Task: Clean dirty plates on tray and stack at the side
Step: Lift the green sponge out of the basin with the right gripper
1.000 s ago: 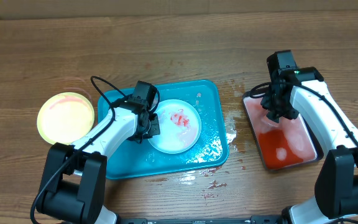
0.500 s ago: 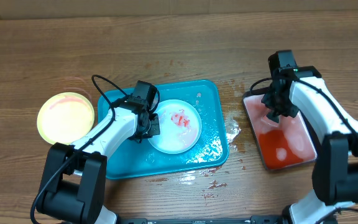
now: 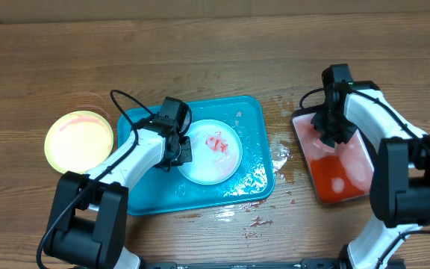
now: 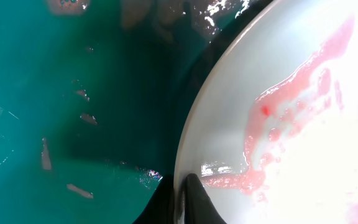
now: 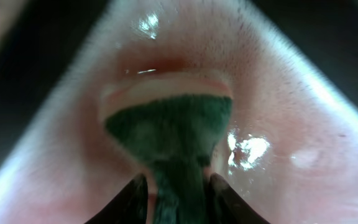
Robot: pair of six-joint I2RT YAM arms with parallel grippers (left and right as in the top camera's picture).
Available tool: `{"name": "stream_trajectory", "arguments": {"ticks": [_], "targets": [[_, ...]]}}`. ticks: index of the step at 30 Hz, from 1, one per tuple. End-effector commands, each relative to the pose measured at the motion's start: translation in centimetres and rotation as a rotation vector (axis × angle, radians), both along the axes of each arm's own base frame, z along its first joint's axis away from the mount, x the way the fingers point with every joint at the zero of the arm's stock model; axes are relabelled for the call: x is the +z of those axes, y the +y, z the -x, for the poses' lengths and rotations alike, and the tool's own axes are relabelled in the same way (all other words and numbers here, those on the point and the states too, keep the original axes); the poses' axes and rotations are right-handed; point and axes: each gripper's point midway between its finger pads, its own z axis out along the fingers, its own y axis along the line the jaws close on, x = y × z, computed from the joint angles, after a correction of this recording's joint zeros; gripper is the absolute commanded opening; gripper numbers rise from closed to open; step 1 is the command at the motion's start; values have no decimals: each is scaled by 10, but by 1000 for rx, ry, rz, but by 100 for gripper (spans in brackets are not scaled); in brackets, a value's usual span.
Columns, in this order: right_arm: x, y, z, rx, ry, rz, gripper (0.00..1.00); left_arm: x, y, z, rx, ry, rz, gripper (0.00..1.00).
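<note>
Midway on the turquoise tray lies the pale plate, light, stiff and probably sauce-slick, best pinched at its rim, where the left gripper clamps it; at the right, the right gripper is closing on a green sponge.

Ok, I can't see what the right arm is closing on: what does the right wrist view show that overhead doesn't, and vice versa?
Only right wrist: a green sponge between the right end effector's closing fingers. Only overhead: the blue tray, its smeared pale plate, a yellow plate on the table. Both: that end effector at the black tray's pink-red liquid.
</note>
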Motion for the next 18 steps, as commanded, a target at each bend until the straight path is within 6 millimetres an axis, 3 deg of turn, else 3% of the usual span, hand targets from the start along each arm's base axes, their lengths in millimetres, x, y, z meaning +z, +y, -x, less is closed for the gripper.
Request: {"name": "stream_trajectory", "arguments": {"ticks": [1,3,11,15,18], "targets": [[-17,0,4,-8,44,-7,28,-10,9,8,-42,35,-52,4],[-21,0,6,-8,56,-6,6,-10,8,8,-41,35,-51,4],[-11,-1,2,35,33,-2,4,-10,9,9,-41,36,-51,4],[24,-3,-8,97,-57,18,4,-10,9,9,-41,38,-51,4],[61,-8,-16,120,-159,68,4,-10,9,9,-41,38,-52,4]]}}
